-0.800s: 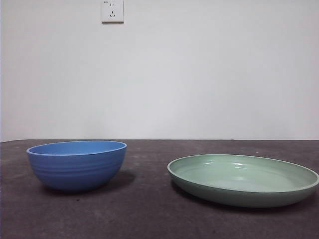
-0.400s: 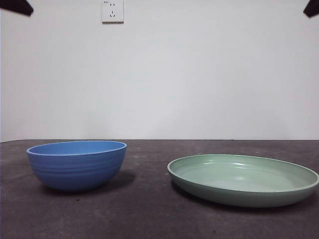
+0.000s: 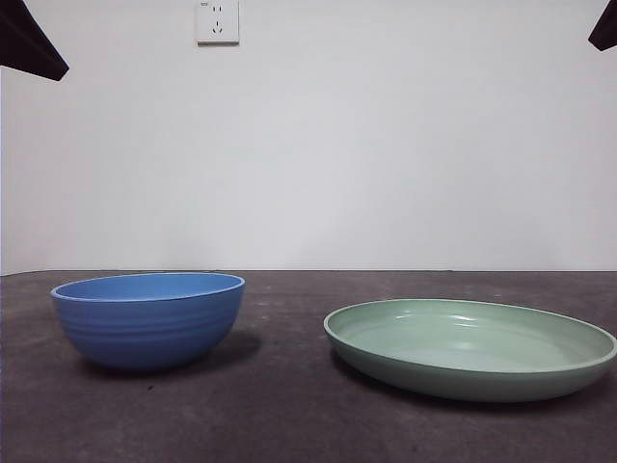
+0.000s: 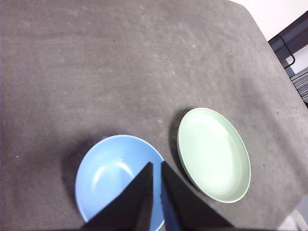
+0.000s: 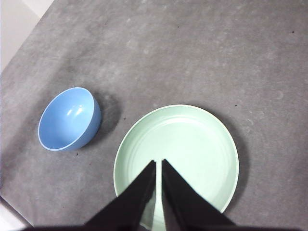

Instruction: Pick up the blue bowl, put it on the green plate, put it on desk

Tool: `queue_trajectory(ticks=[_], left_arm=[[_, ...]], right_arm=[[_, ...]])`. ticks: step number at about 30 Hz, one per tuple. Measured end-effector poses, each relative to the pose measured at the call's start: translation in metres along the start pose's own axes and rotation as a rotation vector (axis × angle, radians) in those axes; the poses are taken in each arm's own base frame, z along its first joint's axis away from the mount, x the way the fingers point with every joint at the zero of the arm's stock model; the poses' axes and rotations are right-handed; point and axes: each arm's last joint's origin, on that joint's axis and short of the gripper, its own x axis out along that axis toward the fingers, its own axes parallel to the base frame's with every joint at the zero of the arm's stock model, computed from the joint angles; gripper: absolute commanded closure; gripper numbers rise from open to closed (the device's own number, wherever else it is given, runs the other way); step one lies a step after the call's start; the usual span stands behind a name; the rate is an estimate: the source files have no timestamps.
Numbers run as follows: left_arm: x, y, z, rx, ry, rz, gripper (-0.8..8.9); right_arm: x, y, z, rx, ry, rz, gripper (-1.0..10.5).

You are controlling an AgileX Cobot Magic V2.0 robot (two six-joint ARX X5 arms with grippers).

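The blue bowl stands upright and empty on the desk, left of the green plate, which lies flat and empty. The two are apart. The left gripper is shut and empty, high above the bowl, with the plate beside it. The right gripper is shut and empty, high above the plate; the bowl is off to one side. In the front view only black tips show at the top left corner and the top right corner.
A white wall with a socket stands behind the desk. The desk's far edge and dark furniture show in the left wrist view. A pale floor strip lies beyond the desk's edge in the right wrist view.
Black arm tips have come into the front view's top corners; the one at the top left has grown larger and lower. Bowl and plate have not moved.
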Motion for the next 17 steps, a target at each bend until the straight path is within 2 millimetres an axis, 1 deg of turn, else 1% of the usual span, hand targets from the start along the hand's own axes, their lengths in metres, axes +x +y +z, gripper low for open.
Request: queue_trajectory(ticks=[1, 2, 3, 5, 6, 7, 9, 17], left_arm=[[0.0000, -0.0001, 0.0000, 0.001, 0.000, 0.000, 6.63], [0.0001, -0.0001, -0.0001, 0.001, 0.001, -0.001, 5.93], [0.0001, -0.0001, 0.0000, 0.001, 0.000, -0.001, 4.64], [0.0001, -0.0001, 0.0000, 0.001, 0.000, -0.001, 2.51], [0.0001, -0.0001, 0.0000, 0.001, 0.000, -0.001, 1.76], [0.0001, -0.0002, 0.0000, 0.001, 0.001, -0.001, 1.37], [0.0001, -0.0002, 0.0002, 0.014, -0.002, -0.002, 1.24], [0.0003, -0.0005, 0.0005, 0.009, -0.003, -0.004, 1.27]], right_arm=[[0.0000, 0.0000, 0.0000, 0.000, 0.000, 0.000, 8.8], [0.0000, 0.0000, 0.0000, -0.001, 0.000, 0.000, 8.1], [0.0000, 0.0000, 0.0000, -0.001, 0.000, 0.000, 7.0], [0.0000, 0.0000, -0.0001, 0.000, 0.001, 0.000, 5.0], [0.0000, 0.0000, -0.0001, 0.000, 0.001, 0.000, 4.3], [0.0000, 0.0000, -0.0001, 0.000, 0.001, 0.000, 3.9], [0.0000, 0.0000, -0.0001, 0.000, 0.001, 0.000, 3.6], [0.0000, 0.0000, -0.0001, 0.000, 0.001, 0.000, 3.6]])
